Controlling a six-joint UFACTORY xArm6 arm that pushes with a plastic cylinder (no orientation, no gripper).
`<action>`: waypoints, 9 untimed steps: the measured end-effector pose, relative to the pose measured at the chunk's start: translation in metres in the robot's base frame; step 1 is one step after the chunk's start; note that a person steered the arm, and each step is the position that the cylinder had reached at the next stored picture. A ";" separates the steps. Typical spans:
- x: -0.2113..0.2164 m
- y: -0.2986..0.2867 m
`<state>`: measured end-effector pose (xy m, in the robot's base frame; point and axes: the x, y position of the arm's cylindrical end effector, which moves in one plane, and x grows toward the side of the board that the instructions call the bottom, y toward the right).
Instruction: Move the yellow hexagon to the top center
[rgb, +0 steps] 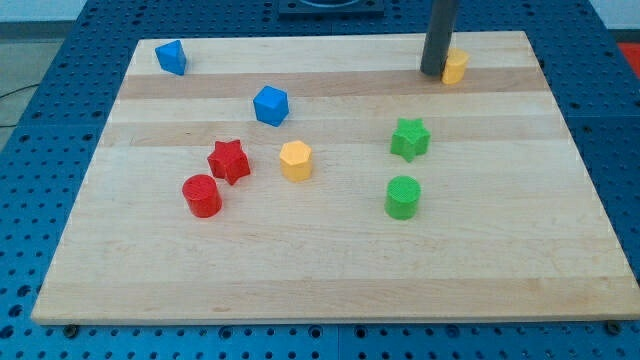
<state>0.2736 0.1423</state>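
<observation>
The yellow hexagon (296, 159) lies near the middle of the wooden board (330, 260), just right of the red star (229, 160). My tip (433, 73) rests on the board near the view's top right, touching the left side of a second yellow block (456, 66), whose shape is partly hidden by the rod. The tip is far up and to the right of the yellow hexagon.
A blue block (171, 57) sits at the top left. A blue cube (270, 105) lies above the yellow hexagon. A red cylinder (202, 195) is below the red star. A green star (410, 138) and a green cylinder (403, 197) stand at the right.
</observation>
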 end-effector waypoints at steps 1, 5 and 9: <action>0.023 -0.018; 0.201 -0.183; 0.077 -0.200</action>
<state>0.3502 -0.0573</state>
